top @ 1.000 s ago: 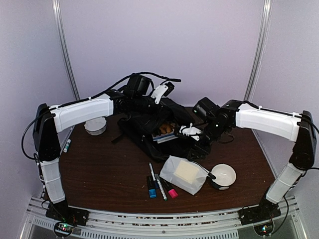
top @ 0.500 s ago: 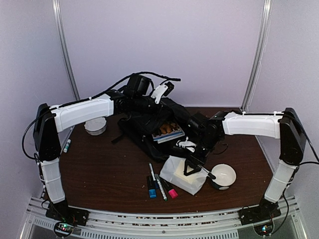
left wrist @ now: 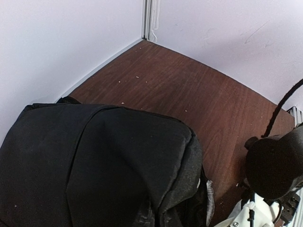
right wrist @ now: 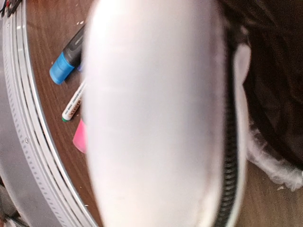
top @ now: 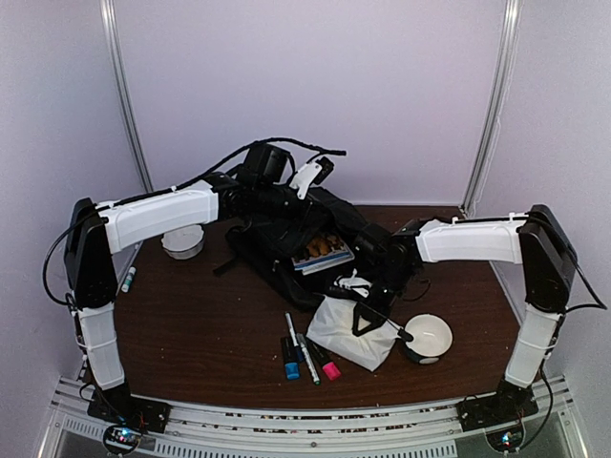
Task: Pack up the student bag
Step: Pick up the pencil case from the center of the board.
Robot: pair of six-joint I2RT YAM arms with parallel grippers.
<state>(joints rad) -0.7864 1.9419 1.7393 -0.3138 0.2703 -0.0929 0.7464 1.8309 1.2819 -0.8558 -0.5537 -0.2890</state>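
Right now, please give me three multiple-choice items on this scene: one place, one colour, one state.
1. Where do the markers lie? A on the table beside the pouch; B on the floor; C in a drawer.
2. What colour is the student bag? A red; B white; C black.
3. How is the student bag? A zipped shut; B open, a book showing; C hung on a hook.
Key: 1 A, they rest on bare wood by the pouch; 2 C, its fabric is black; 3 B, the book shows in its mouth.
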